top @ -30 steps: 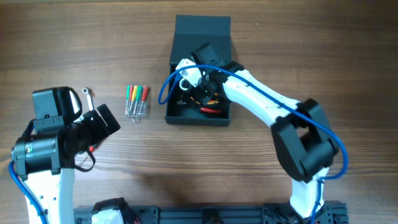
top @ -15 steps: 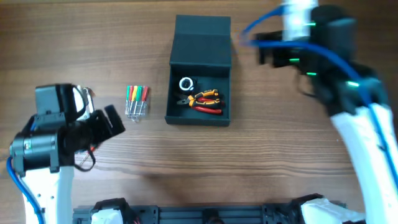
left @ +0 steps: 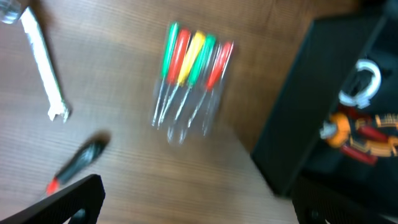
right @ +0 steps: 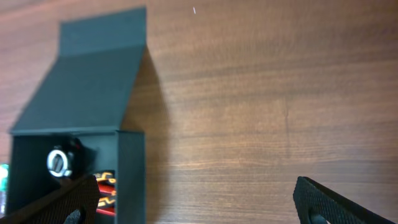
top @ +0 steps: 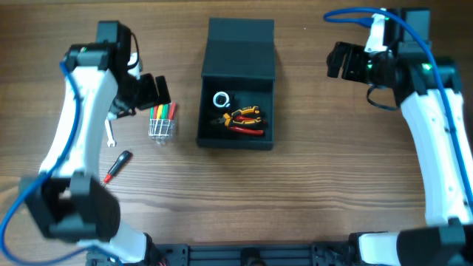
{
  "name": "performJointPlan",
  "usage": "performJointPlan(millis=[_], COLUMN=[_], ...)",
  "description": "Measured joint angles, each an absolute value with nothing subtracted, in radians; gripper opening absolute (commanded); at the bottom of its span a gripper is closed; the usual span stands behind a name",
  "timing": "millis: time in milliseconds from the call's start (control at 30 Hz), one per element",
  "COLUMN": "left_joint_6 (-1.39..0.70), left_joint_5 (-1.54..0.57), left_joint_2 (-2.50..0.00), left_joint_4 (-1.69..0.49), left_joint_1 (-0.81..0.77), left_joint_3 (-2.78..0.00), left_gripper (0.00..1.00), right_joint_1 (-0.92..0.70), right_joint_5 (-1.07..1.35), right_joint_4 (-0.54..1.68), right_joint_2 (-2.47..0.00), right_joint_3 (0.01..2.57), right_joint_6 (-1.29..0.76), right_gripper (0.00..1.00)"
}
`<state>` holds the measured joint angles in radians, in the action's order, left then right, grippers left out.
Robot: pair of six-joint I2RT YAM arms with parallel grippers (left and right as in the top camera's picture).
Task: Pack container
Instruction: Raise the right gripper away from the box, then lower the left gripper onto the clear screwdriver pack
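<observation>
The dark container (top: 237,139) stands mid-table with its flap lid (top: 241,38) folded back. Inside lie a white ring (top: 221,100) and orange-red pliers (top: 244,119). My left gripper (top: 155,93) hovers open just left of the container, above a clear pack of coloured screwdrivers (top: 162,119). In the left wrist view that pack (left: 189,81) lies ahead of the empty gripper (left: 199,208), with the container (left: 292,149) to the right. My right gripper (top: 338,60) hangs open and empty, right of the lid. The right wrist view shows the container (right: 127,174) at left and bare wood between the wide-apart fingers (right: 336,202).
A small silver wrench (top: 111,134) and a red-and-black screwdriver (top: 117,166) lie on the wood left of the screwdriver pack. The wrench (left: 43,62) and the screwdriver (left: 78,165) also show blurred in the left wrist view. A dark rail runs along the table's front edge (top: 244,255).
The right gripper has left the container and swung out to the right. The left arm has moved from the front left up over the screwdriver pack, uncovering the wrench and small screwdriver.
</observation>
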<state>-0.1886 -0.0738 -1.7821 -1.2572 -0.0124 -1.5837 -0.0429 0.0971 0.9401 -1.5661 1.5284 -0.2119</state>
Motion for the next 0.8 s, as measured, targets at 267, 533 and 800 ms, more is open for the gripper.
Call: performJointPlan(millis=[267, 533, 800], left_joint_6=[-0.088, 0.001, 0.022], left_joint_5=[-0.055, -0.035, -0.019], left_joint_2=[-1.895, -1.945, -2.084], left_joint_4=[-1.158, -1.112, -1.085], left_joint_1=[-0.012, -0.013, -0.035], left_joint_3=[-1.594, -1.601, -1.604], left_gripper=[1.00, 1.00, 1.00], right_joint_1=[0.009, 0.054, 0.054], right_joint_5=[0.097, 0.097, 0.097], right_joint_4=[0.939, 0.892, 0.857], right_joint_2=[-1.716, -1.764, -1.764], right_joint_3=[1.528, 1.528, 1.528], right_joint_6=[-0.225, -0.223, -0.214], right_gripper=[1.00, 1.00, 1.00])
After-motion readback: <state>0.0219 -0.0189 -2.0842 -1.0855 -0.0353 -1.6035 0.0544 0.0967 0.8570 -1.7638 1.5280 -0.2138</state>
